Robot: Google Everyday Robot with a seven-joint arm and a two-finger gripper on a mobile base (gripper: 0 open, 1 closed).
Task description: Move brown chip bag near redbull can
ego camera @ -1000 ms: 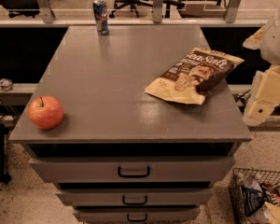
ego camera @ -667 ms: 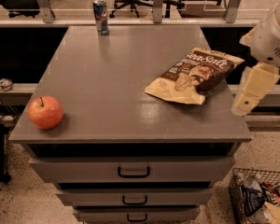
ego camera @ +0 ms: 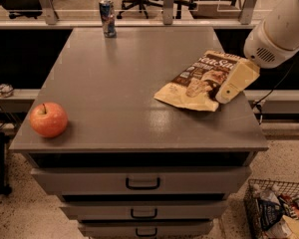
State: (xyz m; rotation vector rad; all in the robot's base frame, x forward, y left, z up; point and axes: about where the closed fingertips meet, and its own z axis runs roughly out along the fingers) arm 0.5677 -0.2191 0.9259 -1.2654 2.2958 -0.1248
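Now your claw [ego camera: 235, 82] had reached the brown chip bag [ego camera: 197, 81].
Within the last second you brought the claw in from beyond the right edge of the tabletop [ego camera: 114, 83] until it sat over the bag's right end. Whether it was parted or clamped on the bag could not be told. The bag itself had not shifted. It lay by the right edge, well apart from the redbull can [ego camera: 107, 18] at the far edge towards the left corner, so the carry had probably not begun.
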